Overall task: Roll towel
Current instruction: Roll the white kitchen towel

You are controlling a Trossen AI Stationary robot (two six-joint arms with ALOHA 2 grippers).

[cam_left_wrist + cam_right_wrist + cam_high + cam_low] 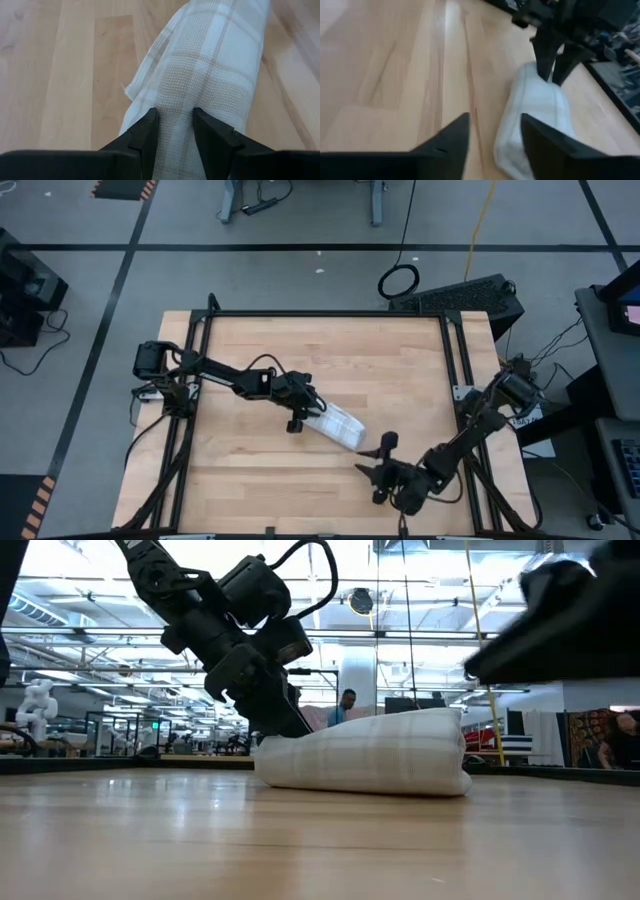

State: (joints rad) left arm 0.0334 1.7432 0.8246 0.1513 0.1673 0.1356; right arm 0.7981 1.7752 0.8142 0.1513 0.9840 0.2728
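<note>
Tabletop (260, 350): pale wood in a black frame; bare wood runs wide toward the far edge and both far corners, with open room also along the left edge.

Towel (335, 426): white, tan plaid lines, rolled into a short bundle lying flat on the tabletop slightly right of centre, nearer the near edge than the far one.

Left hand (300, 418): fingers (145, 137) closed narrowly on a pinch of cloth at the towel's left end.

Right hand (375, 455): near the near edge, just beside the towel's right end, clear of the cloth; fingers parted, holding nothing.

Person (345, 705): in the room beyond the far edge, well apart.
</note>
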